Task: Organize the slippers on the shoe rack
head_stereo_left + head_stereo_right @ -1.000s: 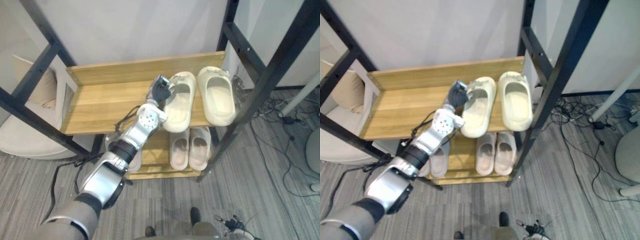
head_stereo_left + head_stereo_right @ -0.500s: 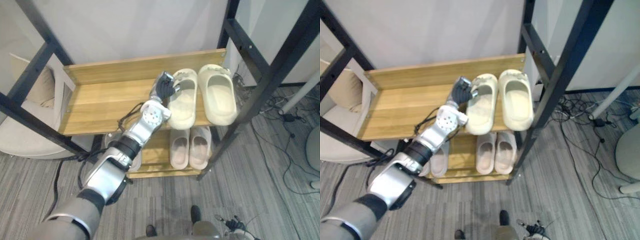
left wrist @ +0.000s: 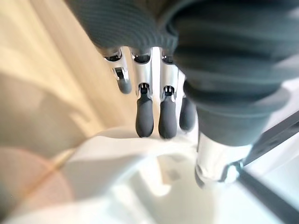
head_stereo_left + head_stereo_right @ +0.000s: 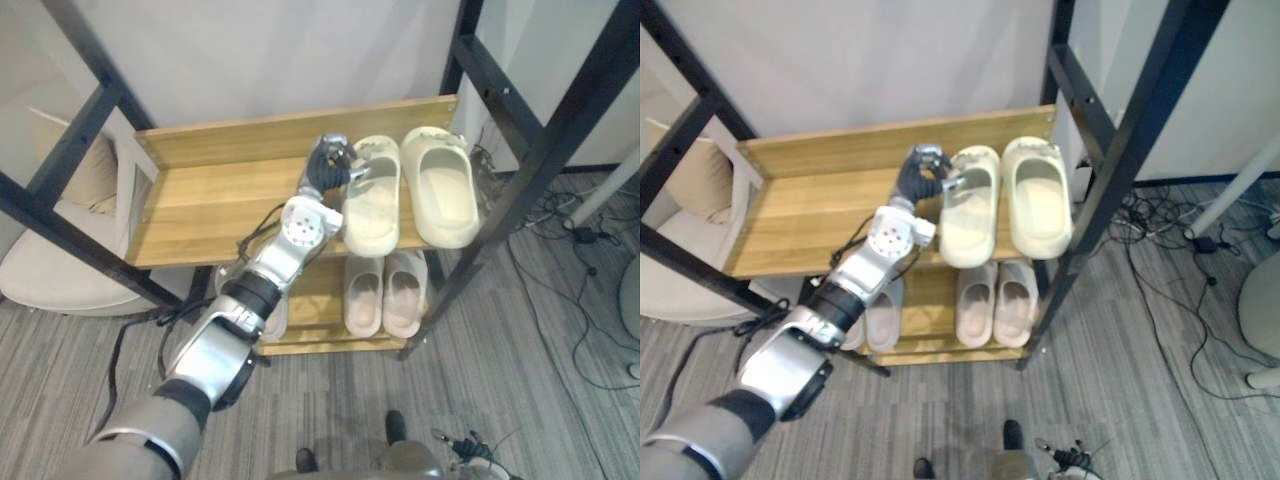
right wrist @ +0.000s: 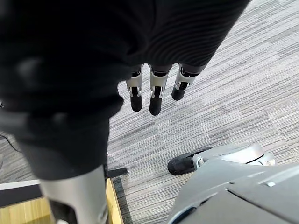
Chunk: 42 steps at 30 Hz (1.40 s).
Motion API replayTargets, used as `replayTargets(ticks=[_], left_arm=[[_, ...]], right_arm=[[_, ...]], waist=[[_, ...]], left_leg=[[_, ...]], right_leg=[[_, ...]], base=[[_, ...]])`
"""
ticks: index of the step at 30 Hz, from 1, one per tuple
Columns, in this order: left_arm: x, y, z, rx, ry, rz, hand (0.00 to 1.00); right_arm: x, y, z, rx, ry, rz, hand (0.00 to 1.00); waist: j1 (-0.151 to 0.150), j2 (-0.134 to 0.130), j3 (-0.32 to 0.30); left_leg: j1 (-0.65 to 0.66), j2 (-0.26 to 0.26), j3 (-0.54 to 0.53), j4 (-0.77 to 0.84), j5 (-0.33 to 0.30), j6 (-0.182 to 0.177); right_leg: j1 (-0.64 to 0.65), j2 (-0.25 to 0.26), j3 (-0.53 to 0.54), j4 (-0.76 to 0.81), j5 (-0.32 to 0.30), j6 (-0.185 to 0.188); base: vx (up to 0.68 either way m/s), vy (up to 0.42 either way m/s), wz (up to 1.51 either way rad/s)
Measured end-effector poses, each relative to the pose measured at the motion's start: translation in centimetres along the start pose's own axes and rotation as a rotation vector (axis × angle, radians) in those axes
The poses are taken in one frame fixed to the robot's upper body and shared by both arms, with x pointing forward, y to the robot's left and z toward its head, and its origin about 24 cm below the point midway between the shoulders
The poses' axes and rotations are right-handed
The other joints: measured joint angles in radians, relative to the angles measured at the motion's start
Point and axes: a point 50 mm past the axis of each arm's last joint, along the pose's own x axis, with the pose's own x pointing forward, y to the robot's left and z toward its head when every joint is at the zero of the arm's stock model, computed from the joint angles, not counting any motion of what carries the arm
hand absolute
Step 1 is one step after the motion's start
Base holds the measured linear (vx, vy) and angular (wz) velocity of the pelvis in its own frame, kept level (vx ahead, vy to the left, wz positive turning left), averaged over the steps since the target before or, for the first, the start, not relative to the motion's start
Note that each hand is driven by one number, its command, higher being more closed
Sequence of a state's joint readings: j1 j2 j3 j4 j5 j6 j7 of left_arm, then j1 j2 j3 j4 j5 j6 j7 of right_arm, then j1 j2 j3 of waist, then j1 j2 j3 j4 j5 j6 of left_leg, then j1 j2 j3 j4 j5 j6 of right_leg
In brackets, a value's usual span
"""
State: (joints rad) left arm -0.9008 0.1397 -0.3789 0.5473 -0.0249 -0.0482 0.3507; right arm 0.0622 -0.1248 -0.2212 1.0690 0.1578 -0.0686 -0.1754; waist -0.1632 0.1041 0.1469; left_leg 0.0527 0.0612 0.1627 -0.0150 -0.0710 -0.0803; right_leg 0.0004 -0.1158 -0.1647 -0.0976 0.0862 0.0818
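left hand (image 4: 328,168): fingers open beside cream slipper (image 4: 372,210), 3 o'clock on shoe rack (image 4: 210,200) | right hand (image 5: 155,95): fingers loose, above floor (image 5: 224,93)

Slippers (image 4: 372,196) on upper shelf (image 4: 210,205)

plain pale wall (image 4: 250,50) behind shoe rack (image 4: 215,205); rack has wooden shelves, black metal frame. grey striped carpet floor (image 4: 340,400) all round. cream cushioned seat (image 4: 50,275) left of rack, beige cushion (image 4: 85,170) at its back. tangle of dark cables (image 4: 575,290) on carpet right of rack. white slanted pole (image 4: 608,190) near right edge. dark skirting (image 4: 1180,182) along wall at right. soft even light.
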Motion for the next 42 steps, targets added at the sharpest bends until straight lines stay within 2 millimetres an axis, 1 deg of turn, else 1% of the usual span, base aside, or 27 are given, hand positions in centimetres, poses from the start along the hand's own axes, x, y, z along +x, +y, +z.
replayTargets(ticks=[3,8,10,11,12,13,14,15,16,17,18,20,23,28,32,36,38,42], left_arm=[[-0.9,0.7,-0.1,-0.063,-0.014,0.033,0.0],[-2.1,1.3,-0.4,-0.108,-0.022,0.063,0.0],[-2.8,1.7,-0.5,-0.143,-0.024,0.081,0.0],[-3.8,1.7,-0.7,-0.181,-0.024,0.082,0.0],[-4.1,1.7,-0.8,-0.194,-0.026,0.082,0.0],[-5.1,1.5,-0.9,-0.23,-0.027,0.074,0.0],[-5.4,1.2,-1.0,-0.242,-0.024,0.065,0.0],[-6.1,0.6,-1.3,-0.272,-0.007,0.026,0.0],[-6.3,0.4,-1.4,-0.278,-0.003,0.018,0.0],[-6.9,0.1,-1.9,-0.299,0.019,-0.002,0.0],[-7.1,0.0,-2.2,-0.306,0.032,-0.01,0.0],[-8.3,-1.0,-3.2,-0.336,0.084,-0.059,0.0],[-9.5,-2.3,-3.8,-0.349,0.119,-0.129,0.0],[-9.9,-3.5,-3.4,-0.368,0.106,-0.195,0.0],[-10.5,-5.2,-3.1,-0.375,0.094,-0.292,0.0],[-10.7,-6.6,-3.1,-0.381,0.105,-0.338,0.0],[-10.6,-7.2,-3.0,-0.375,0.107,-0.357,0.0],[-10.5,-7.3,-3.3,-0.366,0.116,-0.358,0.0]], right_arm=[[0.0,0.1,0.1,-0.022,-0.005,0.007,0.0],[0.0,0.0,0.1,-0.039,-0.007,0.011,0.0],[0.0,0.0,0.1,-0.04,-0.007,0.011,0.0],[0.0,0.0,0.1,-0.041,-0.005,0.01,0.0],[0.0,0.0,0.0,-0.042,-0.004,0.01,0.0],[0.0,-0.1,0.0,-0.043,-0.004,0.01,0.0],[0.0,-0.1,0.0,-0.046,-0.002,0.009,0.0],[0.0,-0.2,-0.2,-0.06,0.002,0.01,0.0],[0.0,-0.2,-0.1,-0.068,0.001,0.012,0.0],[0.0,-0.1,0.1,-0.084,-0.006,0.022,0.0],[0.1,0.0,0.2,-0.087,-0.008,0.025,0.0],[0.1,0.2,0.3,-0.101,-0.013,0.033,0.0],[0.1,0.3,0.3,-0.112,-0.013,0.038,0.0],[0.0,0.4,0.1,-0.12,-0.007,0.041,0.0],[-0.1,0.7,-0.1,-0.123,-0.001,0.05,0.0],[-0.2,1.1,-0.4,-0.118,0.007,0.059,0.0],[-0.2,1.3,-0.5,-0.115,0.009,0.062,0.0],[-0.2,1.3,-0.5,-0.114,0.01,0.061,0.0]], waist=[[0.002,0.0,0.0],[0.009,0.0,0.0],[0.011,0.0,0.0],[0.013,0.0,0.0],[0.015,-0.001,0.0],[0.024,-0.001,0.0],[0.03,-0.001,0.001],[0.045,-0.004,0.0],[0.05,-0.006,0.0],[0.056,-0.01,0.001],[0.057,-0.011,0.001],[0.058,-0.014,0.0],[0.059,-0.02,0.0],[0.059,-0.039,-0.004],[0.06,-0.058,-0.018],[0.06,-0.072,-0.03],[0.059,-0.075,-0.032],[0.059,-0.075,-0.034]], left_leg=[[-0.002,0.001,-0.01,0.0,0.003,0.004],[0.0,0.001,-0.014,0.0,0.005,0.004],[0.002,0.001,-0.017,0.0,0.005,0.004],[0.007,0.001,-0.024,0.0,0.005,0.005],[0.008,0.002,-0.025,0.0,0.005,0.005],[0.012,0.002,-0.029,0.0,0.005,0.005],[0.014,0.002,-0.032,0.0,0.005,0.005],[0.016,0.002,-0.036,0.0,0.006,0.006],[0.016,0.001,-0.036,0.0,0.006,0.006],[0.014,0.001,-0.038,0.0,0.007,0.008],[0.014,0.001,-0.039,-0.001,0.007,0.008],[0.011,0.0,-0.041,-0.001,0.008,0.008],[0.008,0.001,-0.047,-0.001,0.012,0.008],[0.002,0.001,-0.06,-0.001,0.016,0.008],[0.002,0.0,-0.06,-0.001,0.016,0.008],[0.002,0.0,-0.06,-0.001,0.016,0.008],[0.002,-0.001,-0.06,-0.001,0.017,0.009],[0.002,-0.001,-0.059,-0.002,0.019,0.009]], right_leg=[[0.003,0.0,-0.01,0.0,0.0,0.0],[0.007,0.0,-0.015,0.0,0.0,0.0],[0.011,0.0,-0.019,0.0,0.0,0.0],[0.02,0.0,-0.028,0.001,0.0,0.0],[0.022,0.001,-0.029,0.0,0.0,0.0],[0.029,0.001,-0.035,0.0,0.0,0.0],[0.032,0.0,-0.039,0.0,0.0,0.0],[0.036,0.0,-0.042,0.0,0.0,0.0],[0.036,0.0,-0.042,0.0,0.0,0.0],[0.035,-0.001,-0.043,0.0,0.0,0.0],[0.035,-0.001,-0.044,0.0,0.0,0.0],[0.035,-0.002,-0.048,0.0,-0.001,0.0],[0.034,-0.002,-0.053,0.0,-0.001,-0.001],[0.035,-0.002,-0.066,0.0,-0.001,-0.001],[0.035,-0.003,-0.067,0.0,-0.001,-0.001],[0.036,-0.004,-0.067,0.0,-0.001,-0.001],[0.036,-0.004,-0.067,0.0,-0.001,-0.001],[0.035,-0.004,-0.066,0.0,-0.001,-0.001]], base=[[-0.03,-0.014,0.07],[-0.01,-0.007,0.03],[0.0,-0.006,0.06],[-0.01,-0.007,0.09],[-0.01,-0.008,0.12],[-0.01,-0.006,0.08],[-0.03,-0.007,0.11],[-0.02,-0.005,0.07],[-0.05,-0.007,0.06],[-0.04,-0.006,0.04],[-0.04,-0.007,0.05],[-0.03,-0.006,0.04],[-0.01,-0.006,0.04],[-0.01,-0.011,0.08],[0.0,0.0,0.0],[0.0,0.0,0.0],[0.0,0.0,0.0],[0.0,0.0,0.0]])
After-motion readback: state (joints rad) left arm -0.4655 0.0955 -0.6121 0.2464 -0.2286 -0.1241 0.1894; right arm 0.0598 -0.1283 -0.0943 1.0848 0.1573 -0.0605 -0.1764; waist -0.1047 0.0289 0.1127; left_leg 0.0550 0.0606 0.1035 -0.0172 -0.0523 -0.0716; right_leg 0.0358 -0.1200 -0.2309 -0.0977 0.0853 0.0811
